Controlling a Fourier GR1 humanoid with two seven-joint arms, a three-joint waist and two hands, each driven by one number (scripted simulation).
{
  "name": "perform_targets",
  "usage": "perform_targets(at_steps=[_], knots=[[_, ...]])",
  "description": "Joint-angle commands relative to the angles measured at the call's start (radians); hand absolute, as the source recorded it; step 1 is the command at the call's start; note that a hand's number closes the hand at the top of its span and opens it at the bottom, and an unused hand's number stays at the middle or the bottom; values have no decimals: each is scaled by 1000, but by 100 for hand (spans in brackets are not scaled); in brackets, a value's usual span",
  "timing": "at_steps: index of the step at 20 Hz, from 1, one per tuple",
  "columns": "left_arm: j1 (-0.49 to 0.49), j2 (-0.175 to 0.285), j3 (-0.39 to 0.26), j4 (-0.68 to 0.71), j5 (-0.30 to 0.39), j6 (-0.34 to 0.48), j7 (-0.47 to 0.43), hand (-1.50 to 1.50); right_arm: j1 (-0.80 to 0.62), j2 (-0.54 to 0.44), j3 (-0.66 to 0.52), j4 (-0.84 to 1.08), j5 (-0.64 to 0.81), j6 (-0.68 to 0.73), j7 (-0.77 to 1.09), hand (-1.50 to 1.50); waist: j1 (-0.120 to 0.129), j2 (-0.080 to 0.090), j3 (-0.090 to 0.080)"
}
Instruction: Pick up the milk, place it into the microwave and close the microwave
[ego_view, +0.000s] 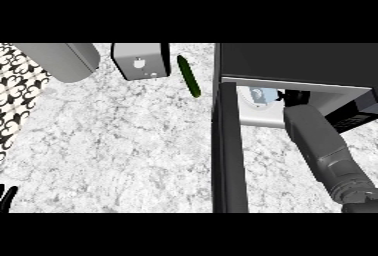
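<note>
Right forearm (321, 145) extends into microwave (295, 60) | right robot hand (296, 96) by milk (259, 94), possibly touching; grip unreadable | door (229, 160) open

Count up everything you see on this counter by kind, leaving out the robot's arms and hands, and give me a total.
Microwave, door open: 1
Milk carton, inside the microwave: 1
Green cucumber: 1
Grey box-shaped appliance: 1
Grey rounded container: 1
Total: 5
</note>
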Motion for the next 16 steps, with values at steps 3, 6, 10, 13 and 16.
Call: perform_targets(at_steps=[3, 6, 10, 13, 16], knots=[[-16, 21, 23, 37, 12, -16, -3, -150, 9, -56, -3, 45, 13, 6, -3, 150, 17, 6, 1], [-59, 19, 13, 62, -3, -1, 5, -150, 45, -43, -29, 42, -9, -23, -23, 150, 8, 9, 1], [-81, 22, 3, 63, -22, 4, 11, -150, 3, -74, 7, 73, 36, -32, 24, 150, 23, 14, 1], [-84, 11, -8, 67, -23, 11, 21, -150, 16, -29, 20, 77, 51, -59, 7, -150, 35, 17, 2], [-121, 11, -14, 76, -19, 18, 32, -150, 9, -33, 45, 91, 80, -70, 17, -150, 34, 19, 2]])
